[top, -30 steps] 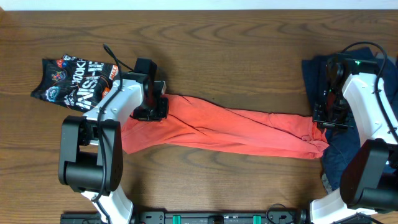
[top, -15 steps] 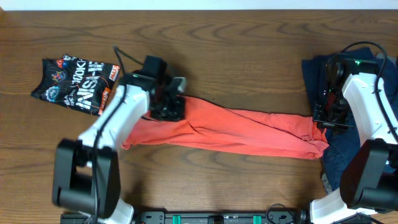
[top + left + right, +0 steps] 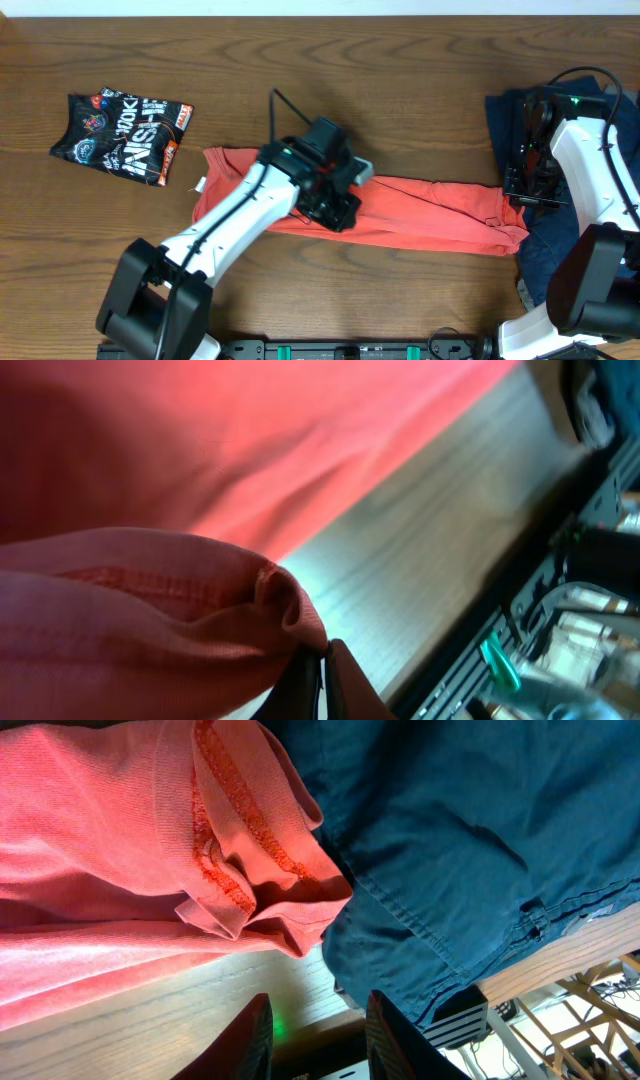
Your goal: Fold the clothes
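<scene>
**A:** From overhead, what is the left gripper (image 3: 335, 197) doing?

**B:** It is pinching an edge of the coral T-shirt (image 3: 440, 215), held up over the cloth's middle. The shirt runs on as a long band to the right gripper (image 3: 524, 192). I'd judge this is the end-over-end fold.

**A:** And the left wrist view?

**B:** The jaws are pressed together on a bunched hem, with flat shirt beyond them and bare table (image 3: 440, 550) alongside.

**A:** The right wrist?

**B:** Its jaws are spread and hold nothing. The shirt's far hem lies just ahead of them, against the navy garment (image 3: 480, 840).

**A:** What next?

**B:** Probably let go of the pinched edge over the shirt's middle, then return to the shirt's left end and grip again.
</scene>
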Tool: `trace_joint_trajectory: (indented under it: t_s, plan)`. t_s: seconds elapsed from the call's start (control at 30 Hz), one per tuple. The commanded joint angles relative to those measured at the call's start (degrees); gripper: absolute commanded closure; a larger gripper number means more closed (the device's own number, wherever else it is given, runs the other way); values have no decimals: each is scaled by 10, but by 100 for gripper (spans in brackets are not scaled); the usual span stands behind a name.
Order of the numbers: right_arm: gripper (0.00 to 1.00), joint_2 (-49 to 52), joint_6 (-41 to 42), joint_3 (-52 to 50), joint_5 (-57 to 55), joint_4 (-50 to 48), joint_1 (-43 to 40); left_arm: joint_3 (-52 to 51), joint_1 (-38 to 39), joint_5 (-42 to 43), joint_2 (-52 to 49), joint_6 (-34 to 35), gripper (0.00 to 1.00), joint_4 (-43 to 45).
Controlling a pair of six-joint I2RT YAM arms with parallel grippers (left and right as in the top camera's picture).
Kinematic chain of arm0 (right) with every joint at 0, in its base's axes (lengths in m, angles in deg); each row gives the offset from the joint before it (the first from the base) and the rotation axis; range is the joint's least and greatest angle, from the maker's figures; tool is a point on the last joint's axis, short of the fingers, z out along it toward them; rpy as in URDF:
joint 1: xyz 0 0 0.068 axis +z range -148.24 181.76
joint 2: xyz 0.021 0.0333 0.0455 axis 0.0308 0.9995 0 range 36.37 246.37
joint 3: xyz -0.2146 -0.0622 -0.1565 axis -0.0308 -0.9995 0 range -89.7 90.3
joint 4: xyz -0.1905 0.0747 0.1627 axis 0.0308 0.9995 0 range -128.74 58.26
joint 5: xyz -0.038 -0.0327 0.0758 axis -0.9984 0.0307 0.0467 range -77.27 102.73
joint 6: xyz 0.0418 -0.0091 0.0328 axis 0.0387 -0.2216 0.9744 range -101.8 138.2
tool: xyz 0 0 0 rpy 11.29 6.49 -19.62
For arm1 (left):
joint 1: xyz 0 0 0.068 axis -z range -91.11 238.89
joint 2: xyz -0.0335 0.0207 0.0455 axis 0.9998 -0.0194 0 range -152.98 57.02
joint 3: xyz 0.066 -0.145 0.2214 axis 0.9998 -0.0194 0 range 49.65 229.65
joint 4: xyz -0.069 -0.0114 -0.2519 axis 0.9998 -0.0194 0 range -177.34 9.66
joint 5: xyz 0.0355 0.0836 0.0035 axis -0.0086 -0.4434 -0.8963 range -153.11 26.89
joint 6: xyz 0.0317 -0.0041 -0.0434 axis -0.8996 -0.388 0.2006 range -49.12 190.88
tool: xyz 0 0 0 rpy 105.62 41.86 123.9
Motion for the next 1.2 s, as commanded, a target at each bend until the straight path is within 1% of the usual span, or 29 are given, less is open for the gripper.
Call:
trace_joint_trajectory:
  t_s: [0.0, 0.03, 0.07, 0.1, 0.13, 0.17, 0.23, 0.3, 0.4, 0.53, 0.63, 0.73, 0.83, 0.9, 0.93, 1.07, 1.17]
  plan:
    - [70, 0, 0, -4, -6, -2, -5, 4, 26, -2, -1, 7, 94, 9]
    - [70, 0, 0, -4, -6, -2, -5, 4, 31, -14, -1, 9, 93, 15]
    - [70, 0, 0, -4, -5, -1, -5, 4, 35, -33, -1, 10, 90, 21]
    - [70, 0, 0, -4, -5, -1, -5, 4, 37, -54, -1, 15, 83, 27]
    - [70, 0, 0, -4, -5, -1, -5, 4, 37, -73, -1, 23, 73, 32]
    - [70, 0, 0, -4, -5, 0, -5, 4, 36, -92, -1, 27, 70, 37]
    - [70, 0, 0, -4, -6, 1, -5, 4, 28, -130, -1, 42, 69, 47]
    - [70, 0, 0, -4, -5, 1, -5, 4, 14, -148, -1, 59, 64, 53]
    - [70, 0, 0, -4, -6, 1, -5, 4, -22, -148, -1, 62, 63, 48]
    - [70, 0, 0, -4, -6, 1, -5, 4, -87, -150, -1, 107, 60, 25]
    - [70, 0, 0, -4, -5, 0, -5, 4, -129, -157, -1, 126, 57, -8]
    - [70, 0, 0, -4, -5, 0, -5, 4, -157, -192, -1, 137, 52, -52]
    - [70, 0, 0, -4, -5, -2, -5, 4, -174, -245, -1, 141, 50, -80]
    - [69, 0, 0, -4, -5, -2, -5, 4, -187, -297, -1, 178, 49, -82]
    - [69, 0, 0, -4, -5, -2, -5, 4, -195, -310, -2, 191, 49, -75]
    - [69, 0, 0, -4, -6, -2, -5, 4, -225, -311, -5, 192, 49, -43]
    - [69, 0, 0, -4, -6, -1, -5, 4, -250, -312, -15, 192, 50, -49]
